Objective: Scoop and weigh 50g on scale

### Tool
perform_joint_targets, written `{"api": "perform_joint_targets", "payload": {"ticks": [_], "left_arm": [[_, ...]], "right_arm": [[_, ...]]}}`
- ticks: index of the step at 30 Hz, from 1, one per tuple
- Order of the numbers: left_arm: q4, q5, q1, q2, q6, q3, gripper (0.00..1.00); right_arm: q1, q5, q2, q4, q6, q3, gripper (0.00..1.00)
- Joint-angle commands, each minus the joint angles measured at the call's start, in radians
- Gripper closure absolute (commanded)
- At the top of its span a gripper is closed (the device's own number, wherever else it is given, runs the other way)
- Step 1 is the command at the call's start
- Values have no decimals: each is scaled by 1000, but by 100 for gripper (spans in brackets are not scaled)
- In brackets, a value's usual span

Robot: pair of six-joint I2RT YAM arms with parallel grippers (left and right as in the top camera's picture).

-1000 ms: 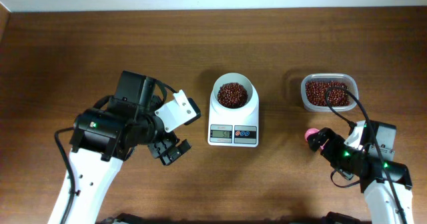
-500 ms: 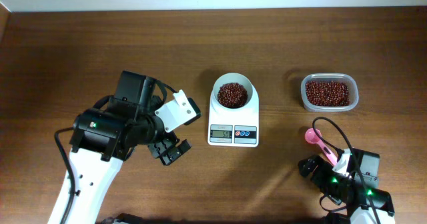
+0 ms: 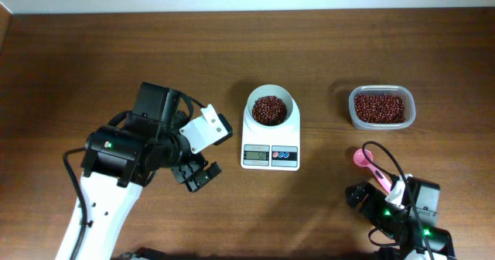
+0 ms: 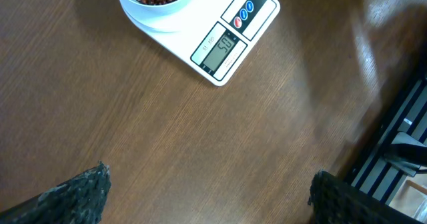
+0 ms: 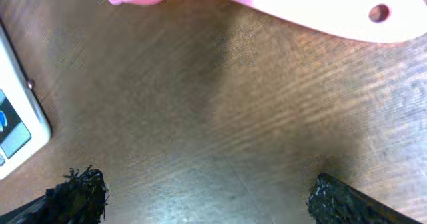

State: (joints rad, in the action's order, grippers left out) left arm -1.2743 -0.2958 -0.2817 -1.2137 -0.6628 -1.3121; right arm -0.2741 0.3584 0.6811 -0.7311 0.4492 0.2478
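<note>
- Scale [image 3: 271, 138]: white, at the middle of the table [image 3: 93, 59]. The overhead view shows it whole. The left wrist view cuts off its far end, and the right wrist view shows only one corner [image 5: 17, 127].
- Display [image 4: 223, 47]: the digits are faint and seem to read 50; in the overhead view they are too small to tell.
- Bowl [image 3: 252, 104]: round and white, on the far part of the scale.
- Beans [image 3: 269, 110]: red-brown, lying in the bowl.
- Left jaws: spread wide with nothing between them, above bare table. Only the dark fingertips [image 4: 80, 194] show in the wrist view. The scale lies beyond them, well apart.
- Left arm [image 3: 131, 148]: left of the scale.
- Right jaws: spread wide, pinching nothing. The fingertips [image 5: 80, 191] are blurred at the frame's lower edge. The scale's corner is off to their left, apart.
- Right arm [image 3: 410, 213]: at the near right edge, partly cut off.
- Spoon [image 3: 365, 159]: pink, flat on the table just beyond the right jaws and clear of them. Its handle end runs under the right arm.
- Tub [image 3: 350, 114]: clear, right of the scale, well apart.
- Second lot of beans [image 3: 379, 107]: in the tub.
</note>
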Motion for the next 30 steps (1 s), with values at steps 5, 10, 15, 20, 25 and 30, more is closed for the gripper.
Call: {"api": "perform_joint_targets", "payload": {"ticks": [5, 10, 15, 20, 25, 30], "left_arm": [[1, -3, 5, 2, -16, 3, 1], [1, -3, 5, 2, -16, 3, 1], [1, -3, 5, 2, -16, 3, 1], [1, -3, 5, 2, -16, 3, 1], [1, -3, 5, 2, -16, 3, 1], [1, -3, 5, 2, -16, 3, 1]], "right_arm": [[6, -4, -2, -13, 4, -72, 1], [6, -4, -84, -13, 4, -72, 1], [6, -4, -198, -13, 4, -72, 1], [5, -4, -215, -13, 4, -72, 1], [8, -4, -216, -12, 4, -72, 1], [136, -113, -235, -9, 4, -76, 1]]}}
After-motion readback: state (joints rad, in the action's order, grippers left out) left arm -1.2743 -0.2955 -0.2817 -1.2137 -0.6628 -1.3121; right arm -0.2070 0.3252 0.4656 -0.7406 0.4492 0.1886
